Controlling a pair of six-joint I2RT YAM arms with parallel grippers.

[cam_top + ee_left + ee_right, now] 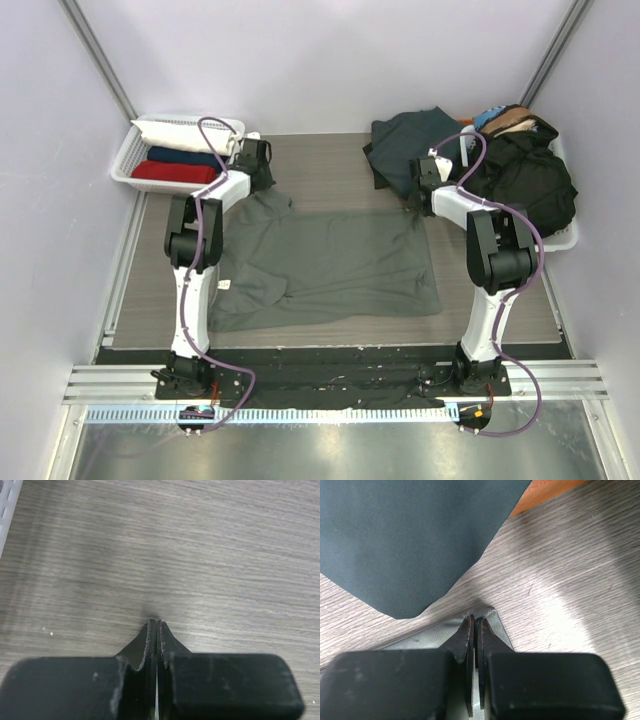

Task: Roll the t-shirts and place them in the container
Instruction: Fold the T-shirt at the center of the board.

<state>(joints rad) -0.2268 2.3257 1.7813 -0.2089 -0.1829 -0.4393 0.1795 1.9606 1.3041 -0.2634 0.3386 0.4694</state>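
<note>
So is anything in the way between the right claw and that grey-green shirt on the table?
Nothing visible. The right gripper is closed on the far edge of the grey-green t-shirt; the dark teal shirt lies just beyond, not between.

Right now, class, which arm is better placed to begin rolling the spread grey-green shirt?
Probably the right: the right gripper is shut on a far corner of the grey-green shirt. The left gripper is shut too, but its camera shows only table.

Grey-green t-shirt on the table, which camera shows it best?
Top external: nearly the whole grey-green t-shirt shows, spread flat. The right wrist view shows only a corner pinched in the right hand; the left wrist view shows no cloth clearly, just tabletop.
</note>
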